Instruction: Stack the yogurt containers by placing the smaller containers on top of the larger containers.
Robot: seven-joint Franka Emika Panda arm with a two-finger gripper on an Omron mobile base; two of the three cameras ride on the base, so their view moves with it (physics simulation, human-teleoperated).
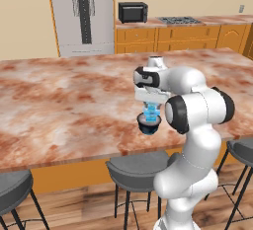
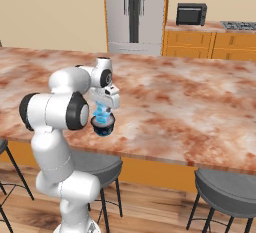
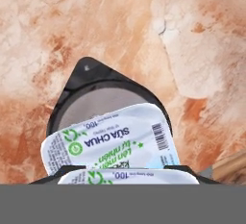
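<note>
2 small light-blue cups [image 3: 113, 143] sit one above the other on the dark round cup [image 3: 96, 91] near the front edge of the marble counter [image 1: 59, 105], right under our gripper [image 1: 151, 106]; we cannot tell whether its fingers pinch the top one or stand just clear. We judge these cups light, thin-walled and slick, best taken by the flat sides below the foil top. All 3 are sealed, so we cannot see their contents.
</note>
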